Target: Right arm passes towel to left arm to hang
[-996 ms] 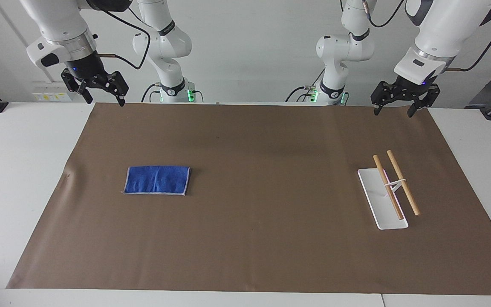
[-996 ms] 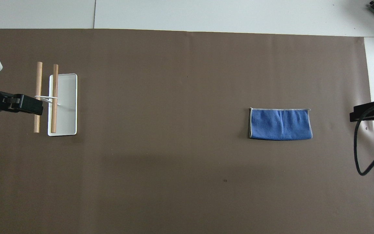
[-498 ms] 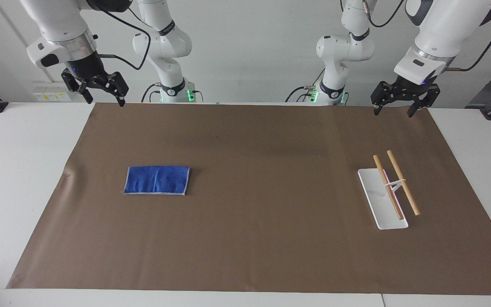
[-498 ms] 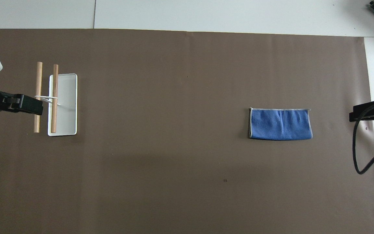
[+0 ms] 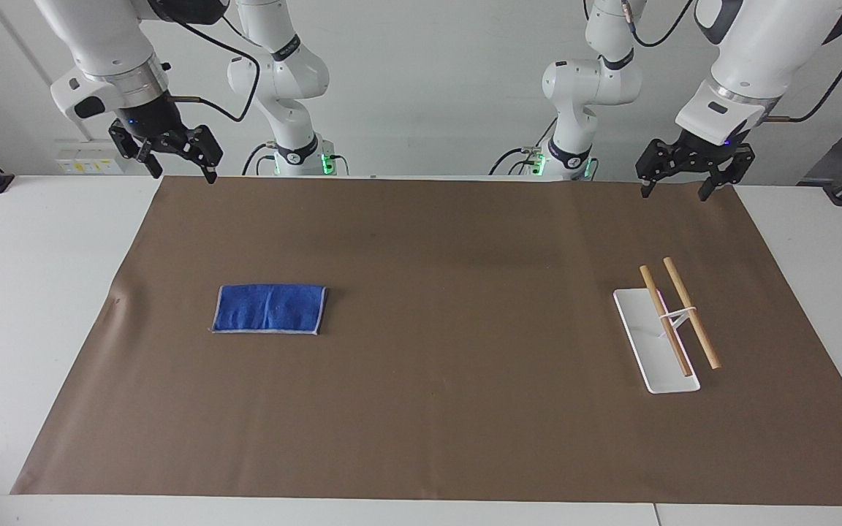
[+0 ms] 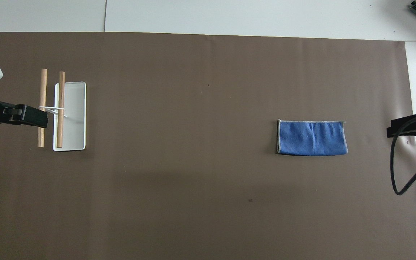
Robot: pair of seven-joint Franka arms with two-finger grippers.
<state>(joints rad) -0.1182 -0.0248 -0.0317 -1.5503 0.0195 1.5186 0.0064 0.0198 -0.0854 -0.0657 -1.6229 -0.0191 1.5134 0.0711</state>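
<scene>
Both grippers hang high over opposite ends of the brown sheet [image 5: 421, 409], and you can see their fingers spread wide and holding nothing. Against the earlier frames, the right gripper [image 5: 177, 166] has barely moved; the left gripper [image 5: 677, 184] has not moved and waits. The towel [image 5: 269, 309] lies flat on the sheet toward the right arm's end, untouched. The rack [image 5: 656, 340], a white tray with two wooden rods [image 5: 691, 313], stands toward the left arm's end. Only the facing view shows you both fingers of each gripper; the overhead view shows just black tips at its edges.
</scene>
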